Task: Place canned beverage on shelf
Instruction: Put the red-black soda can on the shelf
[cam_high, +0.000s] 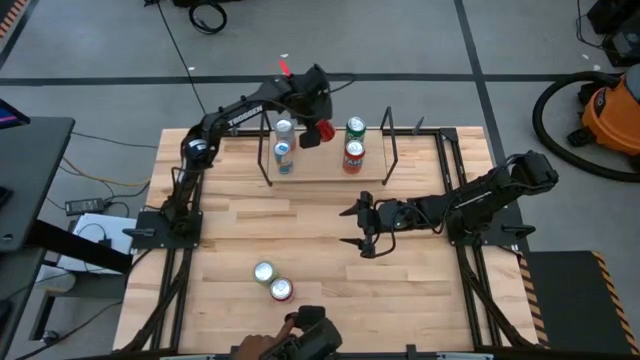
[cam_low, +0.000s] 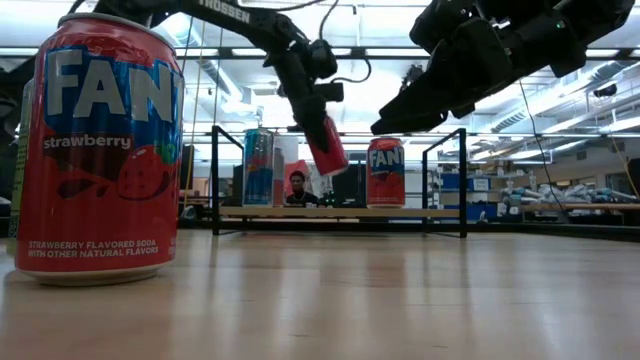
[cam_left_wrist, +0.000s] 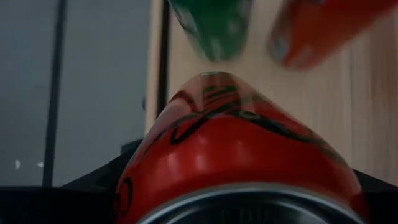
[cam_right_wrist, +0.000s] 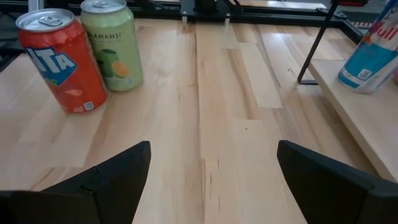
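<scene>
**Red can held above the shelf**

Your left claw (cam_high: 318, 118) is clenched on a red can (cam_high: 323, 131), holding it tilted above the middle of the shelf (cam_high: 325, 170), clear of the plank in the low view. On the shelf stand two blue-and-silver cans (cam_high: 284, 152) at one end, a green can (cam_high: 355, 128) and an orange-red can (cam_high: 353, 155) at the other. Your right claw (cam_high: 362, 228) hangs released over mid-bench (cam_high: 300, 230). Near the front edge, a pale green can (cam_high: 264, 273) and a red soda can (cam_high: 282, 290) stand just beside each other.
</scene>
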